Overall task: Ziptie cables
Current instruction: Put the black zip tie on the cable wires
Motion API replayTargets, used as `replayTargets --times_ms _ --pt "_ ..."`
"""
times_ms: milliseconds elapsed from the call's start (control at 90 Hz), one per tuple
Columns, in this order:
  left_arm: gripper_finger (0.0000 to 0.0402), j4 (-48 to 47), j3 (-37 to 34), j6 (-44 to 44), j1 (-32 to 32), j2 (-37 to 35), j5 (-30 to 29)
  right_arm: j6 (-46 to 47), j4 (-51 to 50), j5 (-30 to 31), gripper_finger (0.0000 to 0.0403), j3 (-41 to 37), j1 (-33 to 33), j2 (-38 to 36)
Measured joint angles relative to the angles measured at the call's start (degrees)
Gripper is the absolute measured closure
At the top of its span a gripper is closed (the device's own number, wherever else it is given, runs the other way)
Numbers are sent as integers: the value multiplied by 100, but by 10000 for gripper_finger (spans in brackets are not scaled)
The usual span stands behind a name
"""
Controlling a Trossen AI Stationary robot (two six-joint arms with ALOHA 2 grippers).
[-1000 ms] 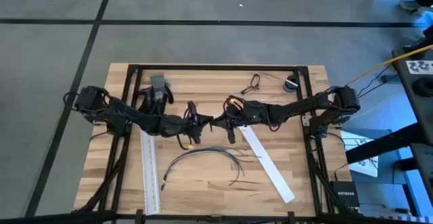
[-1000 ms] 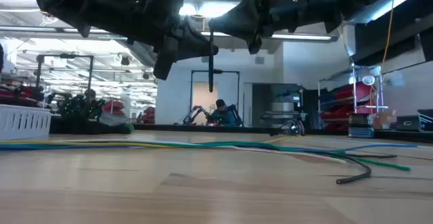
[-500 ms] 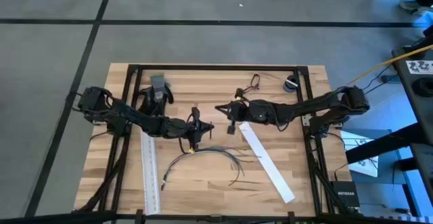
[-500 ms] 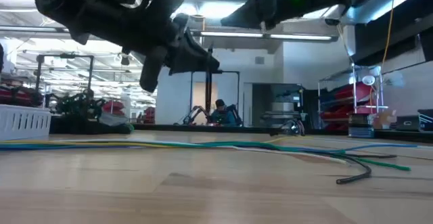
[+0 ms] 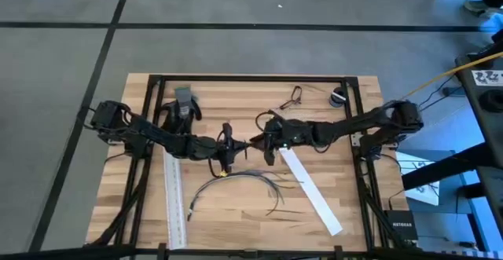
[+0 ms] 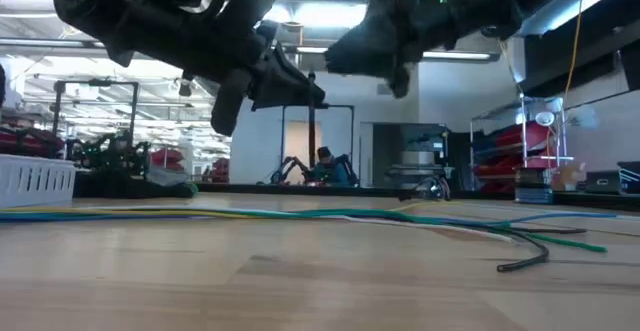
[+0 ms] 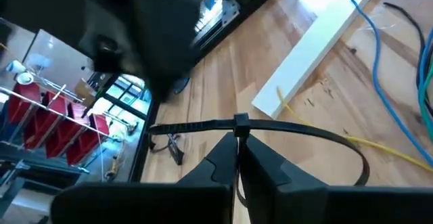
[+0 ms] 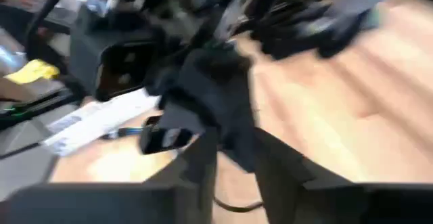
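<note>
Cables (image 5: 240,183) lie loose on the wooden table (image 5: 346,205) toward its front edge, curved in an arc with the strands splaying apart at one end; no tie is around them yet. Above and just behind the bunch, the left gripper (image 5: 233,145) is closed on a black zip tie (image 7: 257,126), pinching it at the head so the strap bows out in a loop to either side in the left wrist view. Half a second earlier the right gripper (image 5: 262,140) stood off and higher; it has now moved back in, tip to tip with the left gripper over the middle of the table. Whether its fingers are parted or closed cannot be told, as the right wrist view is smeared by motion. This approach suggests a handover or threading of the tie's free end between the two arms, a step that must finish before the loop can go round the cables. Two long flat white strips rest on the table, one (image 5: 174,197) at the left and one (image 5: 311,189) diagonal at the right. No container with visible contents is on the table.
</note>
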Motion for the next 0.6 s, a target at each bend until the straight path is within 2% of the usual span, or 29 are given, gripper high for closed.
replayTargets --times_ms 122,233,600 --pt "402 -4 0 0 0 -4 -2 -2 338 -76 264 0 -4 209" --pt "402 0 2 2 0 -4 -1 -21 551 -81 252 0 -4 286" --pt "402 67 4 2 0 -7 3 -148 967 -63 287 7 -4 530"
